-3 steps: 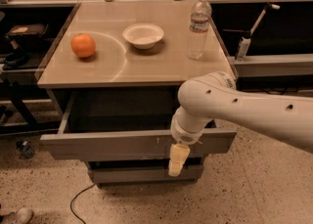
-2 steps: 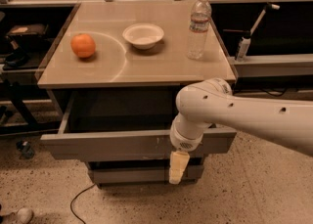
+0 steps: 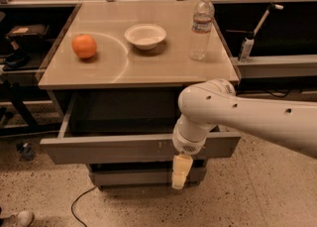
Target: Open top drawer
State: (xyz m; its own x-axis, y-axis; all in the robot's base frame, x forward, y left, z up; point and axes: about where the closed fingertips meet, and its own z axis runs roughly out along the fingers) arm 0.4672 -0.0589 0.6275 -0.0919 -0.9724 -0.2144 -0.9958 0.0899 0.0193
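The gripper (image 3: 180, 172), a pale cream piece, hung pointing downward from the wrist, below the lower edge of the top drawer (image 3: 109, 147) and right of that drawer's centre. It was released, but whether it touched the drawer could not be told. It grasped nothing that could be seen. Behind it lay the front of a narrower grey lower drawer (image 3: 133, 176).

The white arm (image 3: 247, 117) entered from the right edge, and its rounded joint overlapped the right part of the open drawer.

The top drawer stood open: its flat grey front sat forward of the cabinet body, with faint white marks just left of the wrist, and the dark interior was exposed behind it.

On the beige cabinet top (image 3: 163, 67) above stood three things, well apart from one another: an orange (image 3: 84, 46) at the left, a white bowl (image 3: 145, 35) near the middle, and an upright water bottle (image 3: 202, 27) at the right. A dark cable (image 3: 79, 201) lay on the speckled floor (image 3: 257, 191) below.
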